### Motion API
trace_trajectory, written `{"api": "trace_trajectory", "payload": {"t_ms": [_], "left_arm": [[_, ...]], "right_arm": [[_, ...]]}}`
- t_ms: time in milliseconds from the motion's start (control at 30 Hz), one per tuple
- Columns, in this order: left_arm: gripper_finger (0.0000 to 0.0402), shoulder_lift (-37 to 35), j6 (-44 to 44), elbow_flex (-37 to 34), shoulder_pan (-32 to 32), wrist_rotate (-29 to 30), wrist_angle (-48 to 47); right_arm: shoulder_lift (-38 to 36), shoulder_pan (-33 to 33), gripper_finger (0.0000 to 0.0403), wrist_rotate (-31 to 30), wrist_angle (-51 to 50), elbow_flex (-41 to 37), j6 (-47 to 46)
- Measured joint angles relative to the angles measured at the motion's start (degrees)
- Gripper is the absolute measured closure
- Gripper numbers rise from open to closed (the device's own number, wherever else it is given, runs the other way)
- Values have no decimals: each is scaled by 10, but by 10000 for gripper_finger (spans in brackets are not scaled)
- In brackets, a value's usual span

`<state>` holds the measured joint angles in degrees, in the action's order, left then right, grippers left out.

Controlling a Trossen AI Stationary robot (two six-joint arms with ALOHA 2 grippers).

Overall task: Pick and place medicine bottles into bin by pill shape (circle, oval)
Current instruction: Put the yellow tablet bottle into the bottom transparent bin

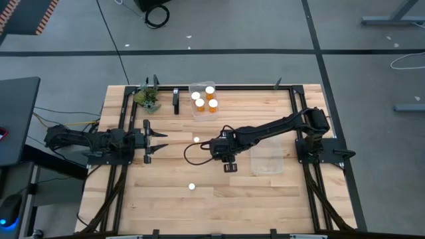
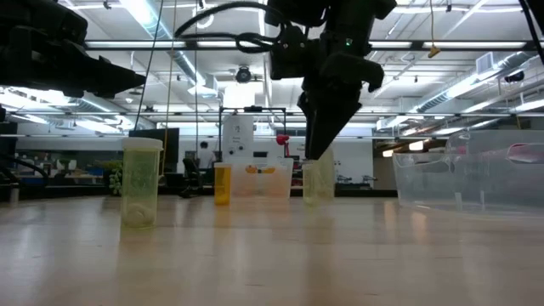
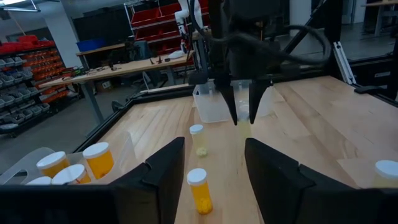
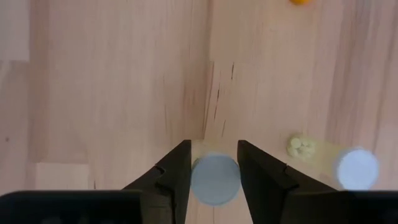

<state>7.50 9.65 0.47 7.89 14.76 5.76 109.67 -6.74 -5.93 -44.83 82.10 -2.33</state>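
Four bottles (image 1: pixel 204 98) already stand in the far bin (image 1: pixel 194 113). The second bin (image 1: pixel 265 169), just beside the right arm, looks empty, though its clear walls make that hard to judge. About half the sorting seems done.

The right gripper (image 1: pixel 230 166) points down at mid-table, its fingers pinching a pale bottle (image 4: pixel 214 179) by the sides just under the cap. In the low view the bottle appears to rest on the wood, so the lift has probably not begun. Another pale bottle (image 4: pixel 357 168) stands just beside it, an orange one (image 3: pixel 200 190) is nearer the left arm, and one more (image 1: pixel 191 186) sits towards the table's (image 1: pixel 166 206) front edge. That leaves at least four to place, counting the held one.

The left gripper (image 1: pixel 159 143) waits at the left side, fingers spread and holding nothing.

The empty bin is near, with bare wood between it and the gripper. The close neighbour is the main thing to clear on the way up. The far bin lies well apart, across open table.
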Motion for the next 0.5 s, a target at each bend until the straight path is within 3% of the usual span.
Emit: {"api": "trace_trajectory", "payload": {"t_ms": [500], "left_arm": [[224,0,0,0,0,0,0]], "right_arm": [[-6,0,272,-2,-32,9,-1]]}}
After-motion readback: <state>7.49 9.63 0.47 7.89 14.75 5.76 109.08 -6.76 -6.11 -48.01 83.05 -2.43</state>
